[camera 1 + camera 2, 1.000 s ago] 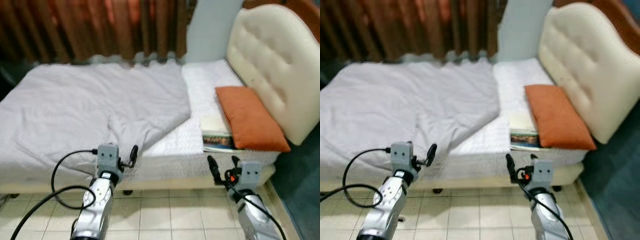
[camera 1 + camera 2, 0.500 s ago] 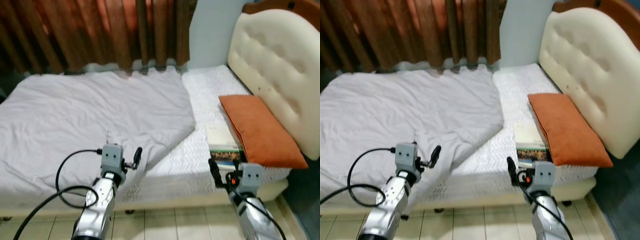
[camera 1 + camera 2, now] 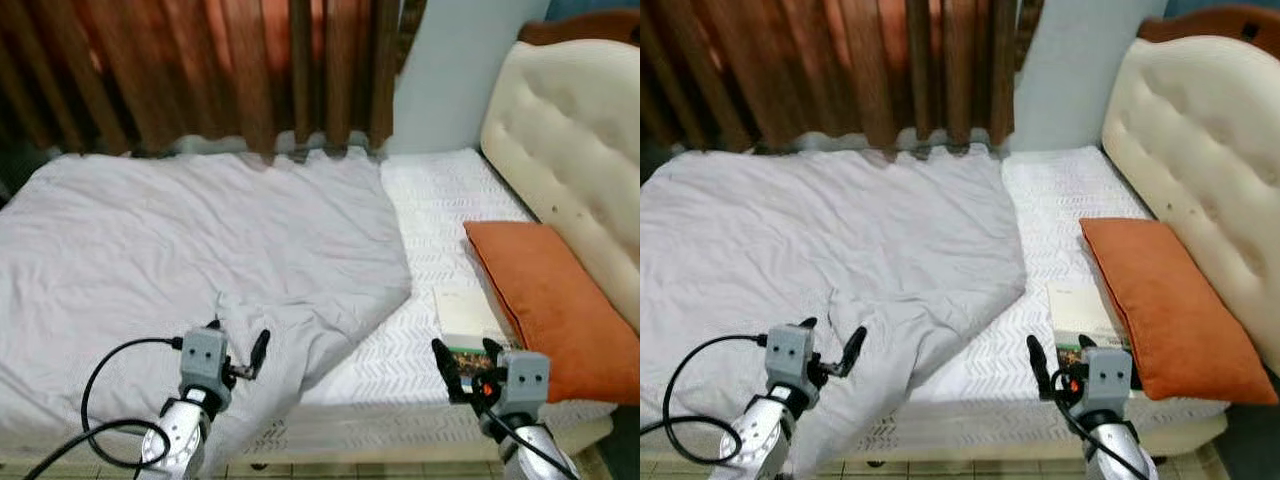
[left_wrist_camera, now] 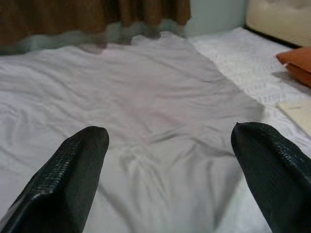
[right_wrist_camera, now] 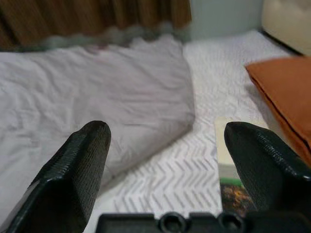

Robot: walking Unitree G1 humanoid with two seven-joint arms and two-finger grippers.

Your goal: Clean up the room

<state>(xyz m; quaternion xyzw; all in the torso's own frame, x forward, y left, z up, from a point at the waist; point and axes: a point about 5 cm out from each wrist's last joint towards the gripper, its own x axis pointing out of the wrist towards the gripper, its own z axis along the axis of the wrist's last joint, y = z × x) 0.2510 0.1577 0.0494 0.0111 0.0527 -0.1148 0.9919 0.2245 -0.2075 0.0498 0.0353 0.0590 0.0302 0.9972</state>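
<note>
While both arms are raised at the near edge of the bed (image 3: 420, 200), two tools are in view: the left tool (image 3: 258, 352) and the right tool (image 3: 462, 366), each with fingers spread and grasping nothing. One grey blanket (image 3: 180, 240) lies rumpled ahead of the left tool, its folded corner just beyond the fingertips. One book (image 3: 1080, 312) lies just ahead of the right tool, touching one orange pillow (image 3: 1175, 305) to that tool's right. One padded headboard (image 3: 1200, 140) stands beyond the pillow. Compared with one second ago, the camera stands closer: less floor shows, and both tools now overlap the mattress edge.
</note>
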